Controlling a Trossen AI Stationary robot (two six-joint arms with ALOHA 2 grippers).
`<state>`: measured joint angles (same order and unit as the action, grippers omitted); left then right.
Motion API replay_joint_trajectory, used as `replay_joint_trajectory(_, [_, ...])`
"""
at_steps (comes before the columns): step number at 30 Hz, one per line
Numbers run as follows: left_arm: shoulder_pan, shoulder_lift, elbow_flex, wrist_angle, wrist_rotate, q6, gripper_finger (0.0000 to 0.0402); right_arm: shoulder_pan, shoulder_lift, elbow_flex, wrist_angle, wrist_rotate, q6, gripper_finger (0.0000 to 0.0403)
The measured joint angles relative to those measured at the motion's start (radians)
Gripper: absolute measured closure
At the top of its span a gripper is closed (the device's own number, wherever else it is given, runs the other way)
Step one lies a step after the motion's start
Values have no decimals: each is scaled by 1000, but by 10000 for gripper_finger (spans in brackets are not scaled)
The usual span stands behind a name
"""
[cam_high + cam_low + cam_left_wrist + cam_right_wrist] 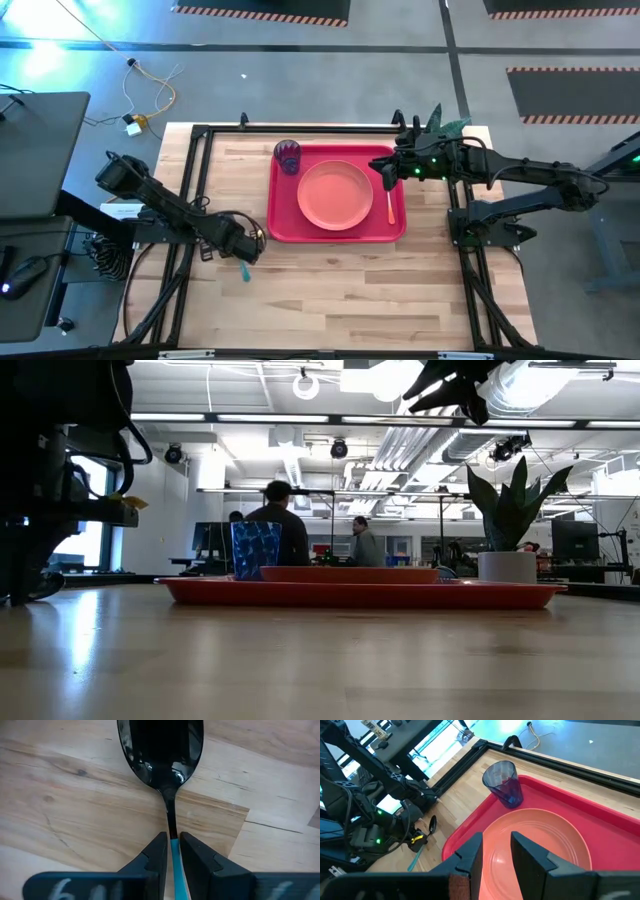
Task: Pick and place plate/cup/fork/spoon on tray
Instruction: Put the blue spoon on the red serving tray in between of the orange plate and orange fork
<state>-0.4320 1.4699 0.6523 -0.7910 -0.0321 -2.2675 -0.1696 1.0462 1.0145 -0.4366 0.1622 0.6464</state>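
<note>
- High view: my left gripper [243, 252] sits low over the wooden table [330, 300], just off the red tray [283, 228] on its near-left side.
- Left wrist view: my 2 fingers [158, 857] are still part open around the teal handle of the spoon [162, 750]; its dark bowl lies over the bare wood ahead of them.
- My right gripper [496, 851] hovers above the tray's right end with its fingers apart, holding nothing.
- On the tray, the plate [334, 193] sits in the middle, the cup [288, 155] stands upright in the far-left corner, and the fork [390, 206] lies along the right rim.
- A potted plant [508, 520] stands beyond the tray's far-right corner.
</note>
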Motion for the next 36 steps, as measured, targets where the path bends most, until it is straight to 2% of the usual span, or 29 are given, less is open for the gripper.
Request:
replay_joint_trajectory(7, [0,1,-7,5,0,42,393,0,0,0,0,0,5,311])
replay_joint_trajectory(16, [-8,-17,-6,14,-8,107,396,0,0,0,0,-14,35,311])
replay_joint_trajectory(21, [-18,-37,25,18,-70,155,398,0,0,0,0,-30,59,311])
replay_joint_trajectory(30, [-28,-43,123,48,-155,340,400,9,0,0,0,-144,134,311])
replay_joint_trajectory(36, [-28,-44,207,58,-182,502,400,70,0,0,0,-148,199,311])
